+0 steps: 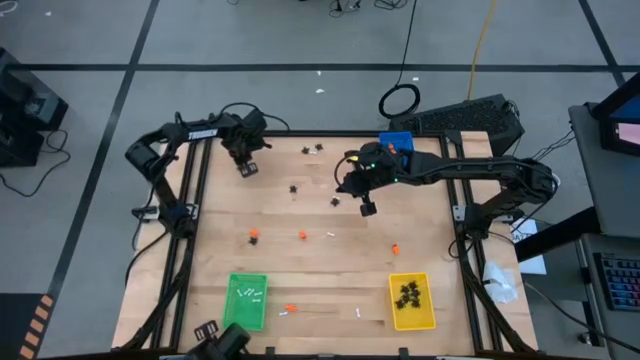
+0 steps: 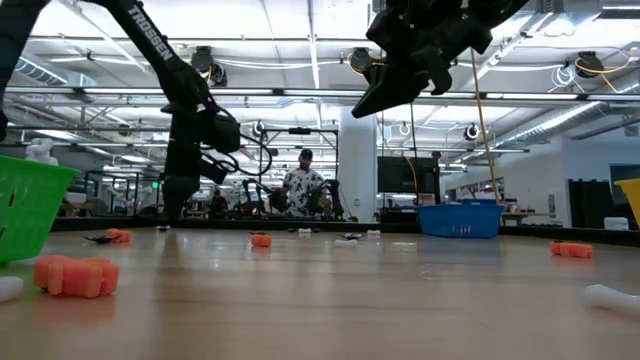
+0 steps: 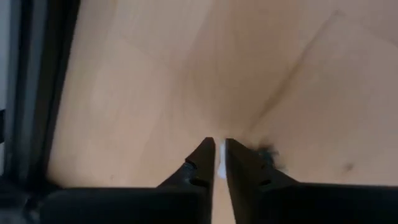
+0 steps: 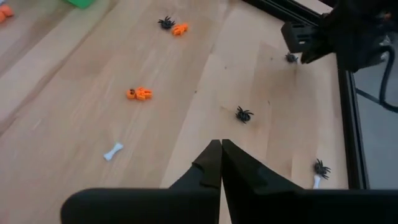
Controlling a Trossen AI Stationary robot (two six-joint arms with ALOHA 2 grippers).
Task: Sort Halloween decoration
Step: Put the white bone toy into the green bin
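Halloween trinkets scattered on the wooden surface (image 1: 320,290), some already in trays.
We see black spiders (image 1: 407,295) piled in the yellow tray (image 1: 411,318) near the front right corner, white bones (image 1: 250,294) in the green tray (image 1: 230,312) near the front left, and loose orange lumps (image 1: 302,236), spiders and bones across the middle. Blue tray (image 1: 397,139) sits at the far edge. Left gripper (image 3: 219,163) is low by the far left corner, fingers a slit apart with a white bit (image 3: 221,158) between them; whether gripped we cannot tell. Right gripper (image 4: 221,163) hangs above the surface's centre, fingers together, empty.
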